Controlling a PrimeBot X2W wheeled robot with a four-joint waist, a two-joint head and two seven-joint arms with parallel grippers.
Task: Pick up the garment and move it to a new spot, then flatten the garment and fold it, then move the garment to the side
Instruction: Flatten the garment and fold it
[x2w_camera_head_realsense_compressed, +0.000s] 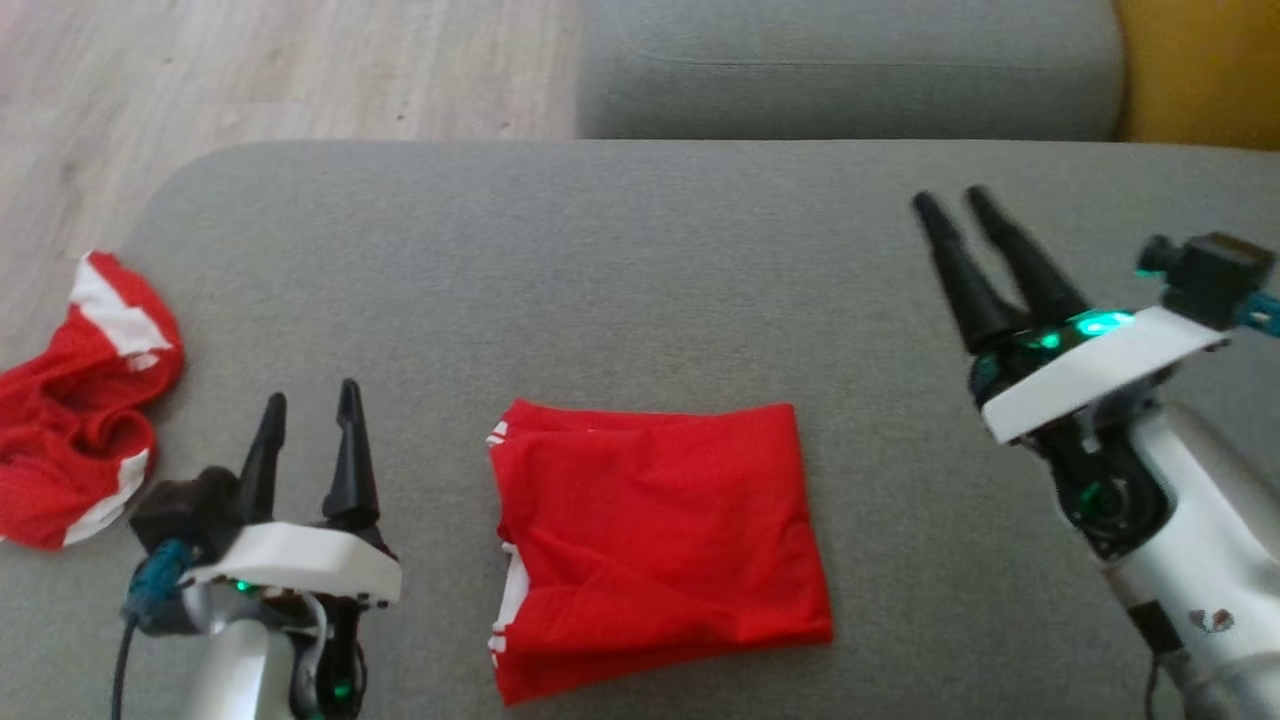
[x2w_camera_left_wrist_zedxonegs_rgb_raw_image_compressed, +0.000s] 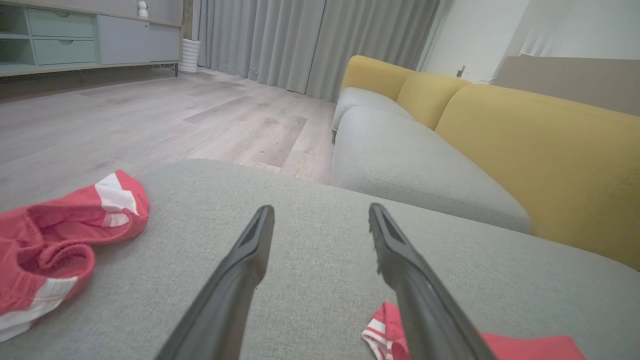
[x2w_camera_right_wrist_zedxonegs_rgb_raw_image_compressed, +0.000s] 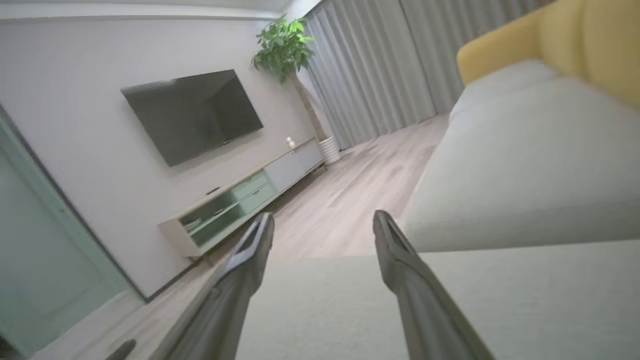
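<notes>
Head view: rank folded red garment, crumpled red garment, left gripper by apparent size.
1. folded red garment.
2. crumpled red garment and left gripper: alike, both cut by the frame edge; unranked.

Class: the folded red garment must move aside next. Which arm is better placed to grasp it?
Probably left: the open left gripper sits beside the folded red fabric garment, near its striped edge; the open right gripper is farther off.
</notes>
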